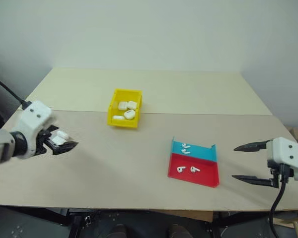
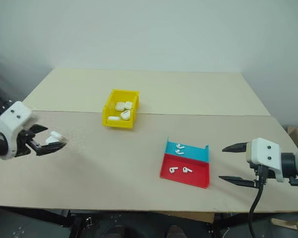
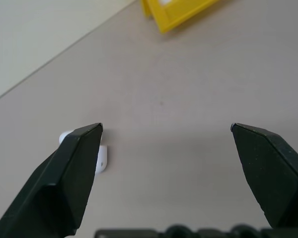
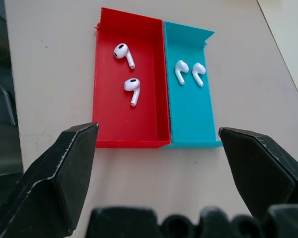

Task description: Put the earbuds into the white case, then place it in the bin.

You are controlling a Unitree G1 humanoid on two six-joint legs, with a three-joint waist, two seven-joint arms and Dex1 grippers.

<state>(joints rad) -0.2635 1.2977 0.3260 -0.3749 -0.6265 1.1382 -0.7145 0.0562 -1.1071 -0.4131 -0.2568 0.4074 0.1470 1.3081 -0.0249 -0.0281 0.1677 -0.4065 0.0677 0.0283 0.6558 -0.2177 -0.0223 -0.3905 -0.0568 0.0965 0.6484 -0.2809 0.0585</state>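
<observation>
White case lies open at nine o'clock under my spread left gripper; right gripper, spread, must fetch earbuds next.

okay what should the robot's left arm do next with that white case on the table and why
Probably lower the left pincer so its open fingers straddle the white case, then close. The case lies open on the table, partly behind one finger in the wrist view, not yet gripped. The earbuds wait in the tray.
</observation>
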